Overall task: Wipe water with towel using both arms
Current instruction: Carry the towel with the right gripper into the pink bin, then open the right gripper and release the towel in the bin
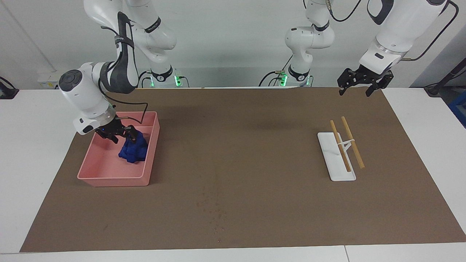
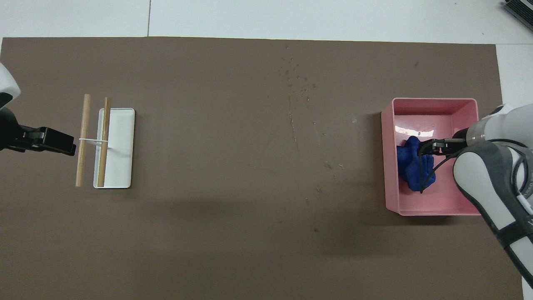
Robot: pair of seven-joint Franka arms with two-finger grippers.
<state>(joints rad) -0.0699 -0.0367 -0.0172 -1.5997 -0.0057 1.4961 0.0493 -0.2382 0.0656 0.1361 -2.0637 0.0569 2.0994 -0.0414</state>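
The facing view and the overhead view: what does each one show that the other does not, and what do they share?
Only the facing view shows the bases of both arms, and the left pincer complete, open in the air over the mat's edge at the left arm's end. Only the overhead view shows the wet shine on the pink tray's floor and the towel lying against one tray wall. Both show the blue towel in the pink tray, the right pincer open just over it, the white plate with two wooden sticks, and dark specks on the brown mat.

Two glossy white jointed arms (image 1: 91, 91), black cables, silver wrist rings, black claws, green-lit bases.
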